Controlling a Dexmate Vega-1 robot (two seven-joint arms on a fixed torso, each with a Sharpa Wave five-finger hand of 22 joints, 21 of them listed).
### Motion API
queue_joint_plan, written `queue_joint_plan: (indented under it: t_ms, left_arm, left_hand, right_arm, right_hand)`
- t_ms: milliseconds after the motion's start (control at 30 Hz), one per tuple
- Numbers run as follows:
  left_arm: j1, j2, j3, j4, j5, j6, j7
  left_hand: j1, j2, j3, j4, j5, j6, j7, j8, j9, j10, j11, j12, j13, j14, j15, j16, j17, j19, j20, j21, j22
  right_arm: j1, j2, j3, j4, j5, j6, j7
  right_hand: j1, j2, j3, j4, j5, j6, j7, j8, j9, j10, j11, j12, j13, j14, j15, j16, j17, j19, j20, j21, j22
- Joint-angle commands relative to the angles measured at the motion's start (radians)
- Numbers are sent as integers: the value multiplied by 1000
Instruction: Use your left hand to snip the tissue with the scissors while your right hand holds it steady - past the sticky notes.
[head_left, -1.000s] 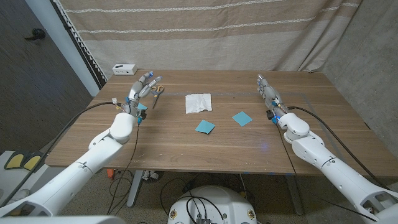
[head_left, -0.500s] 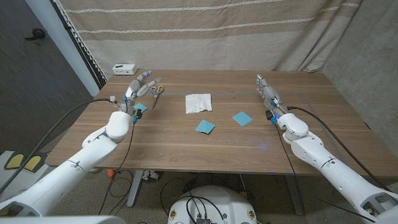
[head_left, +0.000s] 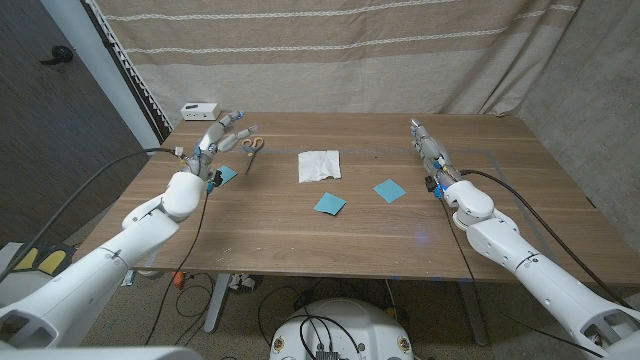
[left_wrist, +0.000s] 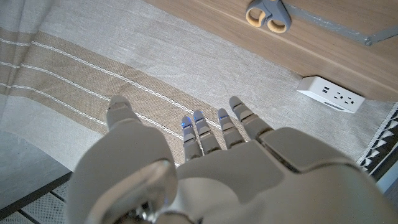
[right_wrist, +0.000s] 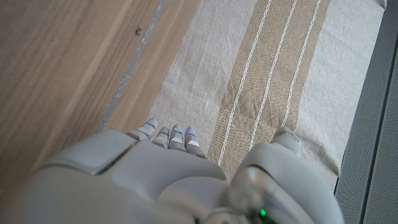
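A white tissue (head_left: 319, 165) lies on the wooden table (head_left: 330, 235) near its middle. Grey scissors with tan-lined handle loops (head_left: 252, 150) lie to the tissue's left; their handles (left_wrist: 268, 14) are seen in the left wrist view. My left hand (head_left: 222, 138) hovers just left of the scissors, fingers spread, holding nothing. Two blue sticky notes lie in front of the tissue, one (head_left: 329, 204) near the middle and one (head_left: 389, 190) to its right. A third blue note (head_left: 225, 173) lies by my left wrist. My right hand (head_left: 429, 147) stands at the right of the table, fingers straight, empty.
A small white box (head_left: 200, 110) with ports sits at the table's far left corner, also the box (left_wrist: 329, 94) in the left wrist view. A striped beige curtain (head_left: 330, 50) hangs behind the table. Cables run along both arms.
My left arm has swung outward to the left and the hand has shifted slightly left and back from the scissors. The right arm has not moved.
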Motion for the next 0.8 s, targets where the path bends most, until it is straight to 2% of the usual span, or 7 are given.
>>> queue_joint_plan:
  t_ms: [33, 133, 267, 300, 367, 433, 800]
  left_arm:
    - [-45, 20, 21, 35, 36, -1, -36]
    - [-49, 12, 23, 29, 37, 21, -29]
    - [-49, 1, 30, 9, 66, 71, 10]
    - [-49, -3, 31, 7, 69, 79, 16]
    - [-43, -20, 31, -11, 87, 121, 60]
    - [-38, -38, 30, -18, 97, 143, 98]
    - [-72, 7, 50, 13, 104, 89, 32]
  left_hand:
    - [21, 2, 11, -1, 6, 3, -9, 6, 2, 2, -3, 4, 6, 3, -143, 5, 4, 0, -58, 2, 2]
    - [48, 3, 20, -3, 2, 3, -12, 6, 4, -5, -1, 3, 7, -3, -112, 4, 5, -2, -24, 2, 3]
    - [68, 0, 26, 2, -7, 7, -6, 8, 5, -8, 0, 3, 8, 18, -41, 12, 6, 7, -19, 7, 4]
    - [71, -2, 27, 4, -10, 13, 13, 11, 5, -4, -1, 6, 8, 24, -46, 13, 6, 10, -25, 8, 4]
    - [79, -7, 28, 11, -20, 19, 55, 11, 5, 10, 6, 12, 10, 31, -109, 13, 7, 19, -57, 10, 4]
    - [74, -16, 22, 19, -29, 47, 78, 20, 5, 42, 15, 24, 11, 56, -123, 19, 7, 32, -64, 13, 4]
    - [63, -33, 12, 28, -41, 60, 63, 19, 5, 58, 5, 26, 13, 74, -133, 17, 8, 45, -71, 13, 5]
  right_arm:
    - [18, 12, -6, 4, -11, -12, -16]
    - [24, 17, -8, 11, -13, -11, -16]
    - [30, 17, -11, 11, -14, -18, -17]
    - [30, 17, -10, 11, -15, -19, -19]
    - [29, 19, -9, 8, -12, -22, -23]
    - [27, 18, -8, 5, -14, -22, -26]
    - [11, 11, -2, -15, -13, -30, -40]
  right_hand:
    - [12, 0, -7, -4, 6, 3, -1, 0, 3, 2, -2, 6, 5, -9, -9, 5, 3, -2, 6, 8, 1]
    - [12, 0, -8, -4, 6, 4, -1, -1, 3, 1, -3, 5, 5, -10, -9, 4, 3, -2, 5, 8, 1]
    - [12, 1, -8, -4, 7, 3, -2, -1, 3, 1, -1, 5, 5, -9, -9, 4, 3, -1, 6, 8, 1]
    - [12, 1, -8, -4, 7, 3, -1, -1, 3, 1, -1, 5, 5, -10, -9, 4, 3, -1, 5, 8, 1]
    - [12, 1, -9, -4, 7, 4, -1, -1, 3, 1, -3, 5, 5, -9, -9, 4, 3, -1, 5, 8, 1]
    - [12, 1, -9, -4, 8, 4, -2, -1, 3, 4, 0, 6, 5, -9, -9, 4, 3, 0, 5, 8, 1]
    - [12, 3, -11, -3, 9, 5, -2, -1, 3, 6, 1, 6, 5, -6, -8, 5, 3, 2, 5, 9, 1]
